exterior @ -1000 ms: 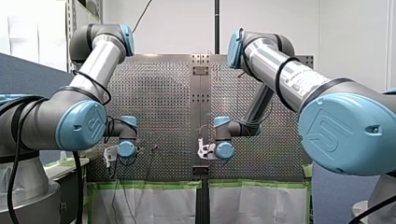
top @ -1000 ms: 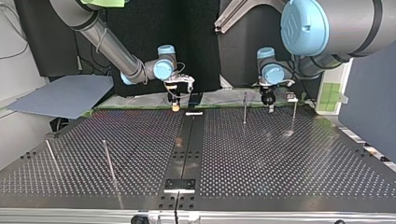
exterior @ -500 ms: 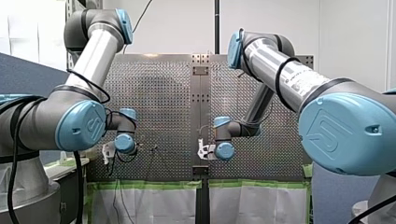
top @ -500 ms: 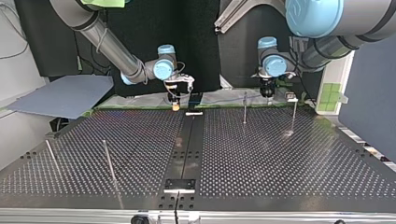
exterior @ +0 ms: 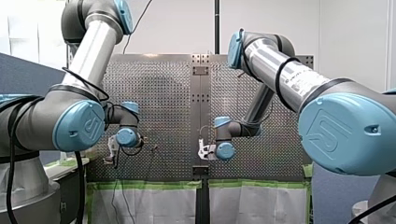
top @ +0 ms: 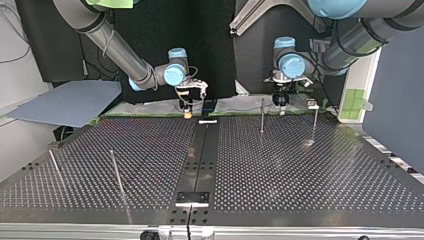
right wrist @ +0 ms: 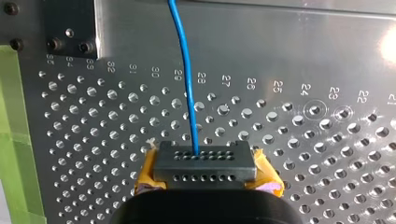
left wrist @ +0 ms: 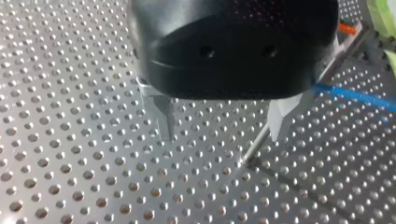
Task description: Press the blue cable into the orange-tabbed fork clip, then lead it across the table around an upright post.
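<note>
While my right gripper (right wrist: 205, 161) hangs low near the table's (top: 300, 170) centre strip, pads (right wrist: 266, 175) clamped on the blue cable's holed block, my left gripper (left wrist: 222, 133) points straight down beside a post (top: 262, 115), fingers (left wrist: 164, 116) apart.

Top view: 4 upright posts (top: 262, 117), two far right, two near left. 1 blue cable (right wrist: 187, 79). 1 orange-tabbed clip (left wrist: 348, 29). 1 grey sheet (top: 70, 102).

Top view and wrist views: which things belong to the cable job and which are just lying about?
Job: blue cable, right claw gripping its holed block, open left claw, orange-tabbed fork clip, upright posts.
Lying about: grey sheet, green tape.
</note>
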`<action>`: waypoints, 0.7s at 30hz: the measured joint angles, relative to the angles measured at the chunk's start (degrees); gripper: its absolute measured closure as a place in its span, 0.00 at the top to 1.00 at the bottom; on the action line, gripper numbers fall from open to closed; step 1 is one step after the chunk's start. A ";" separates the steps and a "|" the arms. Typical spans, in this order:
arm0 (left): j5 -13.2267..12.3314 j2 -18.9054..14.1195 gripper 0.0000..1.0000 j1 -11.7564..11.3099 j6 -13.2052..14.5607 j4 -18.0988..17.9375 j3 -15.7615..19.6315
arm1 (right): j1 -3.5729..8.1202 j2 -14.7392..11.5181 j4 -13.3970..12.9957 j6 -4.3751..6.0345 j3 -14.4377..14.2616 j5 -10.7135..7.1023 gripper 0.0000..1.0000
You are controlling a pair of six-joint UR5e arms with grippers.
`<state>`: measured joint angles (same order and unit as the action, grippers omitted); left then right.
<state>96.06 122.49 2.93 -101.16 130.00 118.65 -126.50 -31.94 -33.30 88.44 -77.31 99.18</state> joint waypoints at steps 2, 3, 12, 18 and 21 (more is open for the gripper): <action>0.05 -0.01 1.00 0.24 -0.22 -0.02 0.04 | 0.00 0.01 0.02 0.00 0.00 -0.02 0.00; 0.13 -0.01 1.00 0.32 -0.30 -0.02 0.05 | 0.00 0.01 0.04 0.00 0.00 -0.02 0.00; 2.76 -0.03 1.00 0.79 -0.69 0.00 0.28 | -0.01 0.05 0.22 -0.02 0.00 -0.11 0.00; 5.94 0.00 1.00 1.28 -0.76 0.23 0.89 | -0.13 0.06 0.24 0.00 0.00 -0.12 0.00; 7.56 0.03 1.00 1.46 -0.68 0.41 1.08 | -0.16 0.06 0.29 0.00 0.00 -0.12 0.00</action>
<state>103.62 122.52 4.38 -101.84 130.41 119.73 -126.66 -31.88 -33.01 88.43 -77.31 99.06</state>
